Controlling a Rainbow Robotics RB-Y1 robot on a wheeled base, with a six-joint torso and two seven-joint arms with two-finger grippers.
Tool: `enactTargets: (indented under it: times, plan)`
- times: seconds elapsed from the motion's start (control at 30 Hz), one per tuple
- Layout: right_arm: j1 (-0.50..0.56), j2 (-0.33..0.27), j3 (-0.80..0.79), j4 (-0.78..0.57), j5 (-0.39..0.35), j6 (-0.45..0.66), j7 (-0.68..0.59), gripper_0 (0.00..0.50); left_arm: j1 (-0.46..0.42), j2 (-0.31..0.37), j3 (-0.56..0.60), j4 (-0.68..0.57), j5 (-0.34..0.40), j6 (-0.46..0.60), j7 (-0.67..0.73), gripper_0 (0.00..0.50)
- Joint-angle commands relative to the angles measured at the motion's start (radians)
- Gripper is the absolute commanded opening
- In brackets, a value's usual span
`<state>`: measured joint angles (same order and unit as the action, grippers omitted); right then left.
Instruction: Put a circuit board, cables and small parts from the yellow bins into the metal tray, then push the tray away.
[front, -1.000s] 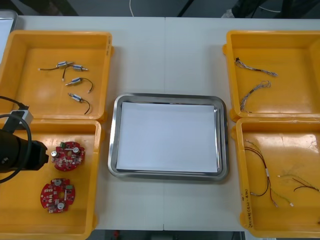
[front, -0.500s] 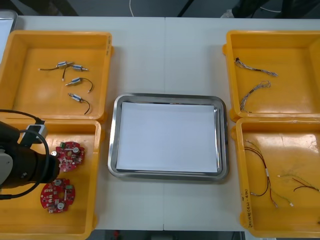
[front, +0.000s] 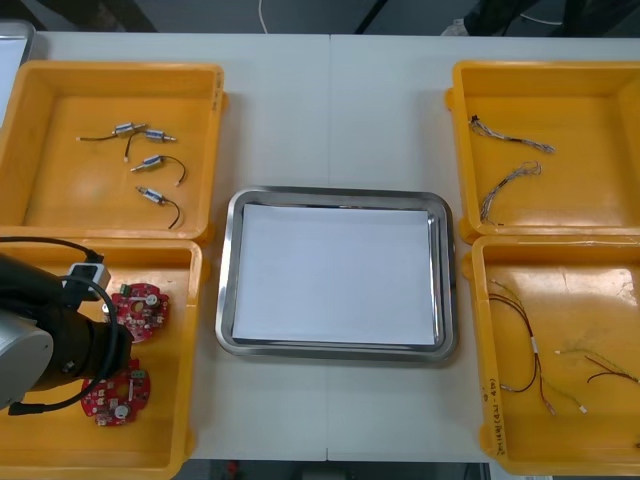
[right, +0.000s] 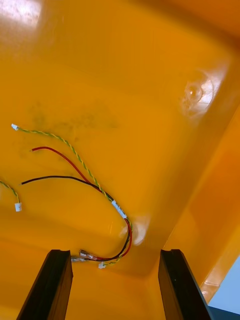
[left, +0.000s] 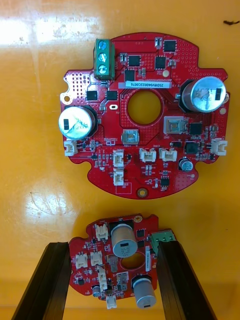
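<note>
Over the glossy bin at eight o'clock, I'm hovering my left gripper, fingers spread, astride a round red board; right gripper spread too.

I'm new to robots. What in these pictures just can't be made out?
- Front view: the left arm covers part of both circuit boards.
- Left wrist view: whether the open left gripper touches the board it straddles; height unclear.
- Right wrist view: under the open right gripper, one cable is cut off by the edge.
- Front view: small metal parts, too small to identify.
</note>
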<state>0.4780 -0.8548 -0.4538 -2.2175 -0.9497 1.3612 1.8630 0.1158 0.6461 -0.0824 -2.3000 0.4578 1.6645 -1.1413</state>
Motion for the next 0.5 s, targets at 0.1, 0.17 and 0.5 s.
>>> enactTargets:
  times: [0.1,0.17,0.5]
  plan:
    - [0.036,-0.059,0.066,0.042,-0.008,-0.042,0.028,0.500,0.051,-0.019,-0.020,-0.033,-0.025,-0.028,0.046,0.500]
    - [0.036,-0.066,0.093,0.065,-0.008,-0.074,0.038,0.500,0.051,-0.019,-0.023,-0.032,-0.028,-0.028,0.049,0.500]
    - [0.047,-0.086,0.155,0.116,0.032,-0.192,0.077,0.500,0.051,-0.026,-0.062,-0.018,-0.079,-0.043,0.063,0.500]
